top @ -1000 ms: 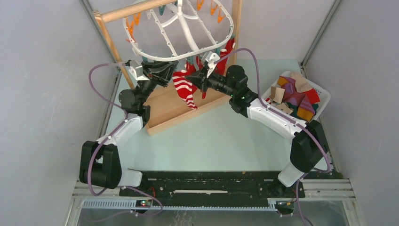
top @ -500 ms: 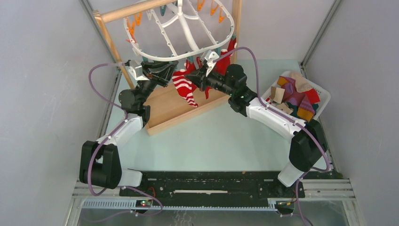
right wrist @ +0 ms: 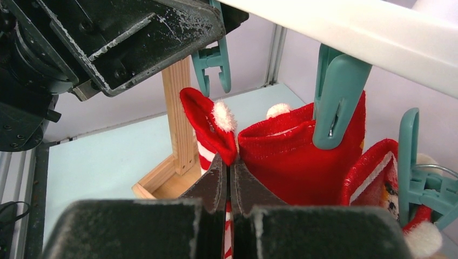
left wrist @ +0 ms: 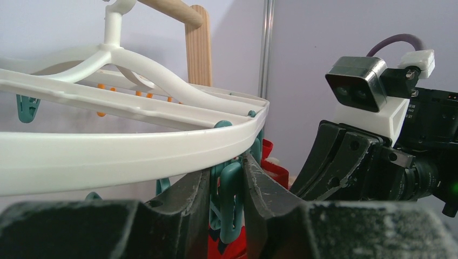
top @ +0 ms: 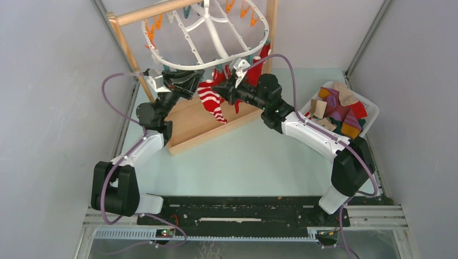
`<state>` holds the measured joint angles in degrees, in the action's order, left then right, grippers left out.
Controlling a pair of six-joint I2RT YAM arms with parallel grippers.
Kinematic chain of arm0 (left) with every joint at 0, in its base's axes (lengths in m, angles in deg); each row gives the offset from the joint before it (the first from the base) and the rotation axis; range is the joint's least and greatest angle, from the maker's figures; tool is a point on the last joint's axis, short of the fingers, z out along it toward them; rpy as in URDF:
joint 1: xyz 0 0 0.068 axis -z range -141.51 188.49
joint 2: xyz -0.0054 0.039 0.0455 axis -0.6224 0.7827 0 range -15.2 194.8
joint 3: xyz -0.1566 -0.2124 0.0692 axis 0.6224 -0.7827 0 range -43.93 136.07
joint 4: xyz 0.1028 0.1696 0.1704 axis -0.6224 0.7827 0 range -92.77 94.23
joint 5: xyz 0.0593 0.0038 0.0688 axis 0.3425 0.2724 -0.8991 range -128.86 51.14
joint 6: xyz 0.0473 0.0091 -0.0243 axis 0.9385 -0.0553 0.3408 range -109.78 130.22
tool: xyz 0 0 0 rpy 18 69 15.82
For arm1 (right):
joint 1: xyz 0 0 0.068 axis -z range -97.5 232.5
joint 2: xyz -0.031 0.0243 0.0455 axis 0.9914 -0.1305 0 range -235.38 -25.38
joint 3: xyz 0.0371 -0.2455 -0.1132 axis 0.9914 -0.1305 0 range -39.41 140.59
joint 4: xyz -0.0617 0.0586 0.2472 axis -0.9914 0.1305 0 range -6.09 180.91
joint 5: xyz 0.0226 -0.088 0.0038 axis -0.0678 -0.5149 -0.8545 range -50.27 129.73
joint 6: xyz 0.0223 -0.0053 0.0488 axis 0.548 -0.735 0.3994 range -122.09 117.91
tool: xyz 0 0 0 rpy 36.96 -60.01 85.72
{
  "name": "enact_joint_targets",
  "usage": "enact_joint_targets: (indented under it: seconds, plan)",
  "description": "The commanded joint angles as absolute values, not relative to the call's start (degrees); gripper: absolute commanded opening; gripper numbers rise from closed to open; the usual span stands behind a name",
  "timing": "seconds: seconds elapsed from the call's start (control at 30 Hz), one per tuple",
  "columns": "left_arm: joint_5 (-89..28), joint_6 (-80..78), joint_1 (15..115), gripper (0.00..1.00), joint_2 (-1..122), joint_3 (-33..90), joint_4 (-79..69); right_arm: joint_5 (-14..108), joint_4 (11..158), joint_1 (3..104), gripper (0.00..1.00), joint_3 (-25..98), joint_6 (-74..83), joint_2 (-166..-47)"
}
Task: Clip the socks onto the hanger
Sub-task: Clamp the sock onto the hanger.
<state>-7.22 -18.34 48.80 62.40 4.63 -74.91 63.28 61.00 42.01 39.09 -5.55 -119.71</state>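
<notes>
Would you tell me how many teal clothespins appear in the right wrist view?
3 teal clothespins: one top centre, holding nothing; one mid-frame, clipped on a red sock; one at the right edge. More may be hidden.

A wooden stand (top: 186, 125) stood near the worktop's (top: 254, 156) far left corner; a white basket (top: 372, 109) sat at its right edge.
</notes>
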Motion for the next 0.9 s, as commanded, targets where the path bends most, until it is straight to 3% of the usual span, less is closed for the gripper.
enact_joint_targets:
  seconds: [0.0, 0.87]
  plan:
    - [-7.52, -19.09, 48.78, 0.01, 61.22, 5.25, -77.74, 62.06, 59.29, 41.63, 0.00, 42.39, -4.49, -120.30]
    - [-7.76, -18.48, 48.86, 0.01, 61.59, 4.68, -77.71, 65.41, 54.46, 42.16, 0.00, 42.09, -0.61, -118.57]
